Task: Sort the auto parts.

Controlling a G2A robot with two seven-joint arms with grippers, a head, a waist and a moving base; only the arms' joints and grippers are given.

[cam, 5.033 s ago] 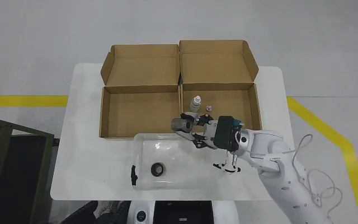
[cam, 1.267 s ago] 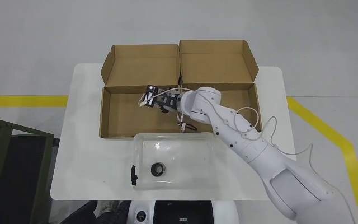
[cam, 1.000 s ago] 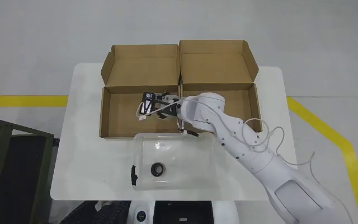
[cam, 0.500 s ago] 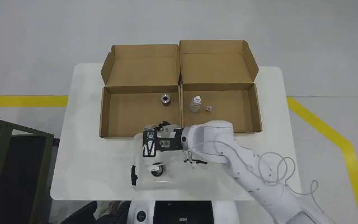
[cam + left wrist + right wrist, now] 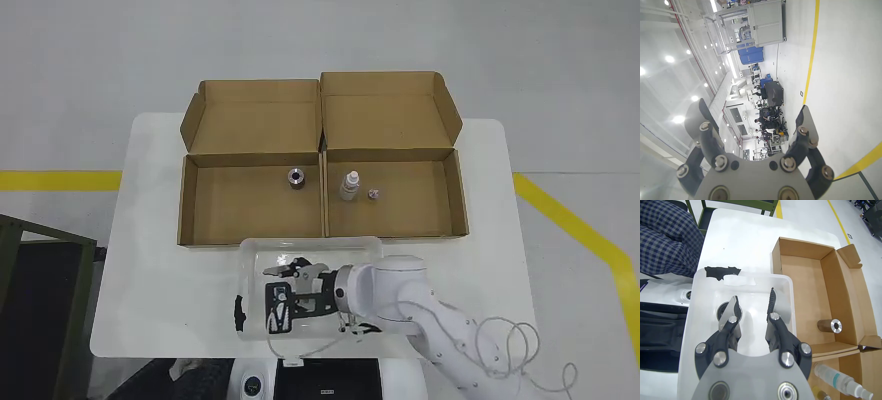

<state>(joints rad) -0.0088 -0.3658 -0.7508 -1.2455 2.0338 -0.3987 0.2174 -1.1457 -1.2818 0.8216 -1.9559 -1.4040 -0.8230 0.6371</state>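
Right wrist view, gripper (image 5: 753,294) spread inside bin (image 5: 792,306) walls

The top camera looks straight down on the white table (image 5: 150,250). The right wrist camera sits close behind the right gripper (image 5: 753,294), facing down into the white tub (image 5: 694,298). Both views share the tub and the cardboard box (image 5: 806,285). The left wrist camera faces away, across a factory hall.

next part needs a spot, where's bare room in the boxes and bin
Cylinder box: bare floor from the cylinder to the outer wall. Bottle box: bare from the small part to its outer wall; bottle crowds the shared wall. Bin: crowded by the right gripper.
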